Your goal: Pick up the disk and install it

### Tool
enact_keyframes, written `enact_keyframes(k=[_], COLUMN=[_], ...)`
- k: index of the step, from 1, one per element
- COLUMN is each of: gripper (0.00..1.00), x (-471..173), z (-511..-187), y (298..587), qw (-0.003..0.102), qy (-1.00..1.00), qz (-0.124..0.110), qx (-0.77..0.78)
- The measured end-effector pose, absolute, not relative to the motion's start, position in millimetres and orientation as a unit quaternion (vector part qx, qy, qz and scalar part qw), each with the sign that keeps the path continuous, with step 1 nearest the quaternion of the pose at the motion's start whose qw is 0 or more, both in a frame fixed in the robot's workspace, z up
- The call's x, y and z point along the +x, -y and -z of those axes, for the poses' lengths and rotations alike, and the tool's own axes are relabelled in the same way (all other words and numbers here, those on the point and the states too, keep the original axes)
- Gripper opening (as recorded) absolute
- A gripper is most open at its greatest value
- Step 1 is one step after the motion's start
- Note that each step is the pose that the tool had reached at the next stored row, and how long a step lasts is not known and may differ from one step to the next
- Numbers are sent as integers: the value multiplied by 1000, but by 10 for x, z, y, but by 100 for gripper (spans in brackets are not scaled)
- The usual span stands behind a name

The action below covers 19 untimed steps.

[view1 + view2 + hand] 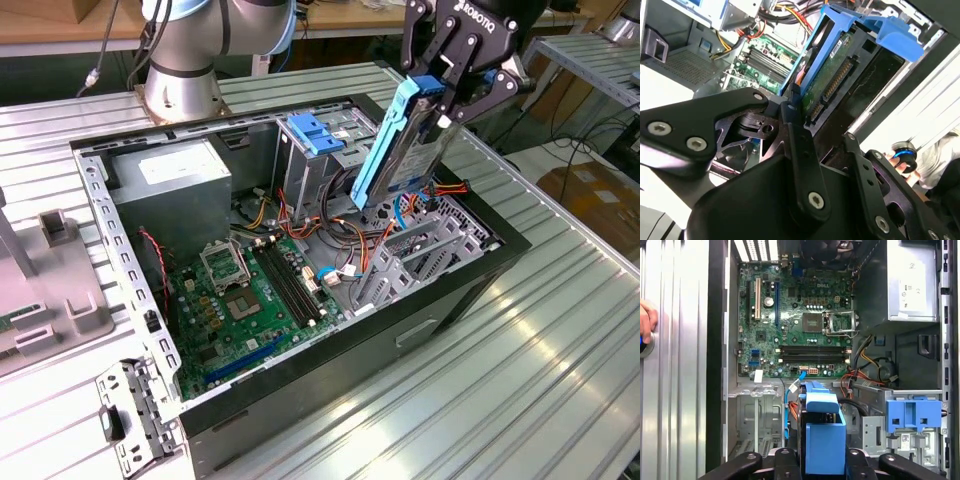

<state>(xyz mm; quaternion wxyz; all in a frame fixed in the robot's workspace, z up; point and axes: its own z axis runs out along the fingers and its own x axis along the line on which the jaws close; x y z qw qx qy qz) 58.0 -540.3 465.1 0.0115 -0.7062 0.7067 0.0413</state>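
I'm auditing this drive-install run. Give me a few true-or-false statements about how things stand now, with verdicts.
1. The computer case lies open, its motherboard exposed. True.
2. The gripper is shut on the disk. True.
3. The disk lies flat on the motherboard. False: it is held tilted above the open case.
4. The power supply is out of the case. False: it sits in a corner of the case.

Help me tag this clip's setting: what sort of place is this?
Likely a robotics lab or workshop: an opened computer case lies on a ribbed metal table, the gripper holds the disk above it, and a wooden workbench stands behind.
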Motion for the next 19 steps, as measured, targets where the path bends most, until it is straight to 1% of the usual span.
enact_keyframes(k=[7, 19], gripper=[36, 36], x=[436, 416], z=[-4649, -4634], y=[5482, 5901], qw=[12, 12], qy=[-707, -707], qz=[-41, -41], qx=[-706, -706])
